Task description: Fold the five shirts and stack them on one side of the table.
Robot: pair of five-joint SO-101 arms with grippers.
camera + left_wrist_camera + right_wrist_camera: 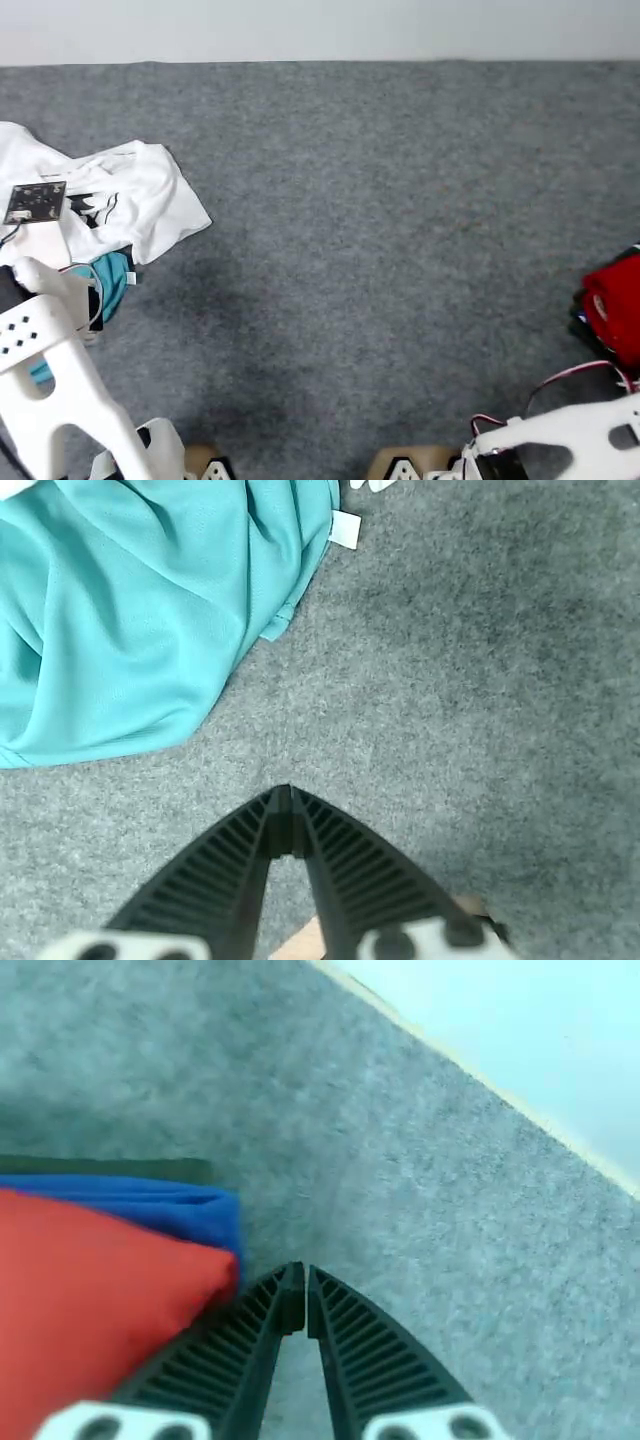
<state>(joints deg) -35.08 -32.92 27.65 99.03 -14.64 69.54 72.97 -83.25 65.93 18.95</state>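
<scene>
Starting on your left, the white shirt lies crumpled at the edge of the grey table, with the teal shirt poking out from under it. Your left gripper sits over bare table near the teal one but apart from it, fingers pinched together on nothing. Over on the right, the red shirt is folded on top of the blue shirt. Your right gripper hangs just beside that stack, closed up and empty too.

Open desk spans the frame's middle for me; white shirt and teal shirt block the left edge, red shirt the right.
</scene>
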